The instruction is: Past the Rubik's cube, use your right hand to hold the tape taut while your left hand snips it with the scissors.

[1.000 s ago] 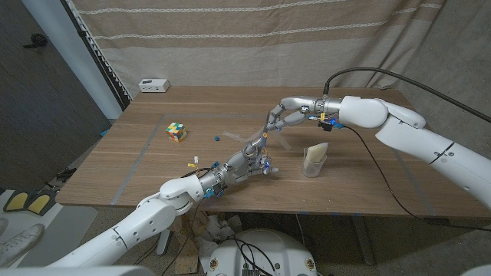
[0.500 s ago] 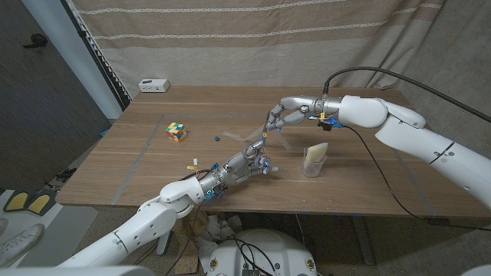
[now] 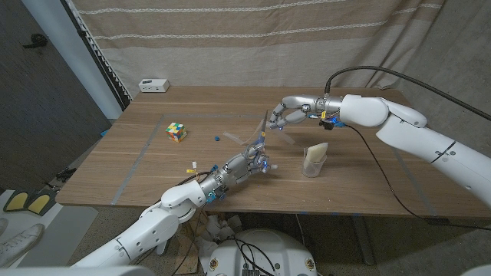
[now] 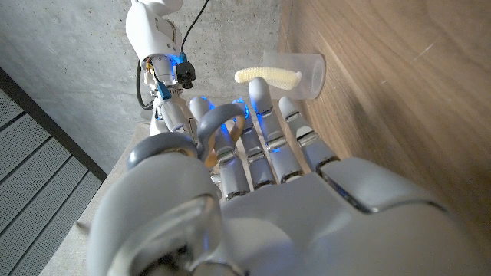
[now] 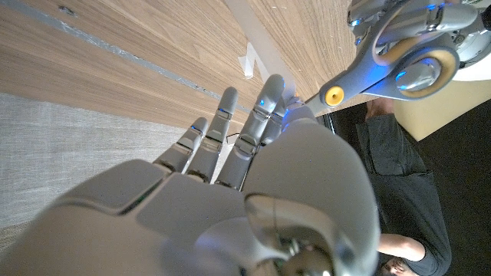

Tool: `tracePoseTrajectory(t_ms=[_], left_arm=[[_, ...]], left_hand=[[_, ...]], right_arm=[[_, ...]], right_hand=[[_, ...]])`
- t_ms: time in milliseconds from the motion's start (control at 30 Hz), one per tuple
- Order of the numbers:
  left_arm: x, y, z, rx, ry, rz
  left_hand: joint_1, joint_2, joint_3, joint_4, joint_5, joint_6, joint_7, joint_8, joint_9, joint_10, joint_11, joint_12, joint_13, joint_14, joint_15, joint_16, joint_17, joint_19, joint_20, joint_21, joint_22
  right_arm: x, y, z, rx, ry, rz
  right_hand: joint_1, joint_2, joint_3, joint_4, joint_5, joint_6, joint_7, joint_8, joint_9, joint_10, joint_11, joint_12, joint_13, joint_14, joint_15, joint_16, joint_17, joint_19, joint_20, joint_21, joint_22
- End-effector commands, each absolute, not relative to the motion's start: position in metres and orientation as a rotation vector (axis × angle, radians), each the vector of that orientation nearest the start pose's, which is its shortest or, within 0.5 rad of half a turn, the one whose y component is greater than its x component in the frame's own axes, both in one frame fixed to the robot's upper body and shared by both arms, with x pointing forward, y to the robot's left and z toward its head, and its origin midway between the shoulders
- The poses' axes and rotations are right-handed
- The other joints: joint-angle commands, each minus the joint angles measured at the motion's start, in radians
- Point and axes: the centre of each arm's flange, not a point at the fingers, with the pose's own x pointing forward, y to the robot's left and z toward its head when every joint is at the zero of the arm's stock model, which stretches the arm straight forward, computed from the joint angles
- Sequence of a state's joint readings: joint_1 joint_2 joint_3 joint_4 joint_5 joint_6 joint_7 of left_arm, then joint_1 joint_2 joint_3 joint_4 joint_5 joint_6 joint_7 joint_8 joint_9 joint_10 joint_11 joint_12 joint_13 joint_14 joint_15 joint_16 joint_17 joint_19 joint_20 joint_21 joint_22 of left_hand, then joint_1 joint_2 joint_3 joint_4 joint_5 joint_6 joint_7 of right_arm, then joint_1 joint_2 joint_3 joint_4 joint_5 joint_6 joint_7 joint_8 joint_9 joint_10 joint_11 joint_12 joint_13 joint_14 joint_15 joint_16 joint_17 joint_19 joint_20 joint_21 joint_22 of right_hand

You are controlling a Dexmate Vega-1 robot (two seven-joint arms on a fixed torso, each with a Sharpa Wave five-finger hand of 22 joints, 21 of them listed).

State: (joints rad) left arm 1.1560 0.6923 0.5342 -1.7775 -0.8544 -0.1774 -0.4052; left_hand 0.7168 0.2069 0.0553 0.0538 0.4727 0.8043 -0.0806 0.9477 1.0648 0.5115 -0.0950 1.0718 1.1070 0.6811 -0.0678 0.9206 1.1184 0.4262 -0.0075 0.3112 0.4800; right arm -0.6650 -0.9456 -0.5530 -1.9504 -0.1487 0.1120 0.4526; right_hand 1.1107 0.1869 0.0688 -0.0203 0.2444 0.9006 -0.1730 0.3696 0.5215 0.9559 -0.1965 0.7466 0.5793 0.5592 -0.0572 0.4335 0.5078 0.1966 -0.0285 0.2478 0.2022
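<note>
The Rubik's cube [image 3: 176, 132] lies on the table's left half. To its right a thin, see-through strip of tape [image 3: 242, 138] runs from a small blue piece [image 3: 218, 139] up to my right hand [image 3: 285, 115], which pinches its end above the table. My left hand [image 3: 242, 165] grips the grey scissors [image 3: 259, 142], blades pointing up at the tape just below the right hand's fingers. In the right wrist view the scissors [image 5: 360, 69] with a yellow pivot lie close to my right hand [image 5: 253, 176] and the tape [image 5: 247, 54]. My left hand [image 4: 261, 192] has fingers through the scissors' handle [image 4: 217, 123].
A clear cup [image 3: 314, 159] with something beige in it stands right of the left hand, near the front edge of the table [image 3: 153, 169]. A small white box [image 3: 154, 84] sits at the far left corner. A black cable hangs from the right arm.
My left hand has barely moved and the scissors' blades are still close to the tape. The right hand has barely moved.
</note>
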Motion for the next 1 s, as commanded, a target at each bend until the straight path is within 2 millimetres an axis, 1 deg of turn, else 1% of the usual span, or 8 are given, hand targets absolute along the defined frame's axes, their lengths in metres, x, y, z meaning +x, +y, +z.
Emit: tracePoseTrajectory(t_ms=[33, 100, 167, 233, 267, 400, 600, 1000], left_arm=[[0.515, 0.146, -0.142, -0.102, -0.419, -0.94], [0.515, 0.146, -0.143, -0.113, -0.423, -0.941], [0.514, 0.146, -0.145, -0.122, -0.429, -0.942], [0.514, 0.146, -0.145, -0.126, -0.435, -0.939], [0.513, 0.146, -0.146, -0.132, -0.441, -0.936], [0.512, 0.148, -0.146, -0.143, -0.464, -0.928], [0.51, 0.151, -0.146, -0.148, -0.477, -0.921], [0.508, 0.154, -0.147, -0.15, -0.495, -0.924]], left_hand=[[-0.015, -0.003, 0.143, 0.122, -0.006, -0.006, -0.003, 0.009, 0.011, 0.093, -0.102, 0.497, 0.135, 0.003, -0.147, -0.007, 0.006, -0.002, -0.005, 0.007, 0.006], [-0.024, -0.005, 0.155, 0.124, -0.009, -0.016, -0.002, 0.022, 0.036, 0.094, -0.103, 0.498, 0.135, 0.007, -0.146, -0.01, 0.012, -0.002, -0.006, 0.009, 0.009], [-0.045, -0.002, 0.175, 0.13, -0.014, -0.038, -0.005, 0.041, 0.078, 0.097, -0.104, 0.499, 0.135, 0.013, -0.146, -0.018, 0.018, -0.005, -0.006, 0.011, 0.014], [-0.057, -0.001, 0.185, 0.133, -0.016, -0.05, -0.004, 0.05, 0.098, 0.101, -0.105, 0.5, 0.135, 0.017, -0.145, -0.021, 0.021, -0.005, -0.007, 0.013, 0.017], [-0.058, -0.001, 0.187, 0.133, -0.016, -0.052, -0.006, 0.049, 0.098, 0.102, -0.105, 0.5, 0.135, 0.02, -0.145, -0.02, 0.022, -0.004, -0.008, 0.014, 0.017], [-0.085, -0.004, 0.211, 0.131, -0.022, -0.056, -0.009, 0.052, 0.099, 0.113, -0.105, 0.501, 0.135, 0.026, -0.146, -0.029, 0.03, -0.006, -0.008, 0.017, 0.023], [-0.104, -0.011, 0.235, 0.125, -0.029, -0.048, -0.016, 0.052, 0.089, 0.124, -0.105, 0.501, 0.135, 0.031, -0.146, -0.036, 0.041, -0.009, -0.009, 0.02, 0.027], [-0.116, -0.019, 0.26, 0.114, -0.04, -0.04, -0.018, 0.054, 0.078, 0.132, -0.104, 0.5, 0.135, 0.033, -0.147, -0.046, 0.05, -0.011, -0.01, 0.022, 0.03]], right_arm=[[0.525, -0.176, 0.078, -1.416, -0.726, 0.601], [0.527, -0.178, 0.078, -1.41, -0.717, 0.593], [0.529, -0.181, 0.079, -1.403, -0.711, 0.583], [0.531, -0.184, 0.079, -1.393, -0.704, 0.573], [0.532, -0.186, 0.08, -1.389, -0.7, 0.569], [0.534, -0.19, 0.081, -1.383, -0.691, 0.552], [0.535, -0.193, 0.081, -1.379, -0.682, 0.538], [0.529, -0.191, 0.082, -1.382, -0.693, 0.53]], right_hand=[[0.013, 0.0, 0.0, 0.004, 0.005, -0.001, 0.002, -0.003, 0.004, 0.004, 0.0, 0.006, -0.001, 0.004, -0.175, 0.008, 0.003, -0.001, 0.005, 0.004, 0.004], [0.013, 0.0, 0.0, 0.004, 0.005, 0.0, 0.003, -0.003, 0.004, 0.004, 0.0, 0.006, -0.002, 0.004, -0.175, 0.008, 0.003, 0.0, 0.005, 0.005, 0.004], [0.013, 0.001, 0.0, 0.004, 0.005, 0.0, 0.002, -0.003, 0.004, 0.003, 0.0, 0.006, -0.002, 0.004, -0.175, 0.008, 0.003, 0.0, 0.006, 0.005, 0.004], [0.014, 0.001, 0.001, 0.004, 0.005, 0.001, 0.002, -0.003, 0.005, 0.003, 0.0, 0.005, -0.004, 0.004, -0.175, 0.007, 0.003, -0.001, 0.005, 0.005, 0.004], [0.014, 0.001, 0.001, 0.005, 0.005, 0.001, 0.003, -0.002, 0.006, 0.004, 0.0, 0.006, -0.002, 0.004, -0.175, 0.007, 0.004, -0.001, 0.005, 0.005, 0.004], [0.015, 0.001, 0.001, 0.005, 0.005, 0.002, 0.003, -0.002, 0.006, 0.003, 0.0, 0.005, -0.004, 0.005, -0.175, 0.007, 0.004, -0.001, 0.005, 0.005, 0.004], [0.016, 0.001, 0.002, 0.005, 0.005, 0.001, 0.005, -0.004, 0.005, 0.006, 0.0, 0.007, -0.005, 0.005, -0.175, 0.007, 0.005, -0.001, 0.005, 0.005, 0.004], [0.017, 0.001, 0.002, 0.006, 0.004, -0.002, 0.008, -0.008, 0.005, 0.007, 0.0, 0.008, -0.006, 0.005, -0.175, 0.007, 0.006, -0.002, 0.005, 0.005, 0.004]])
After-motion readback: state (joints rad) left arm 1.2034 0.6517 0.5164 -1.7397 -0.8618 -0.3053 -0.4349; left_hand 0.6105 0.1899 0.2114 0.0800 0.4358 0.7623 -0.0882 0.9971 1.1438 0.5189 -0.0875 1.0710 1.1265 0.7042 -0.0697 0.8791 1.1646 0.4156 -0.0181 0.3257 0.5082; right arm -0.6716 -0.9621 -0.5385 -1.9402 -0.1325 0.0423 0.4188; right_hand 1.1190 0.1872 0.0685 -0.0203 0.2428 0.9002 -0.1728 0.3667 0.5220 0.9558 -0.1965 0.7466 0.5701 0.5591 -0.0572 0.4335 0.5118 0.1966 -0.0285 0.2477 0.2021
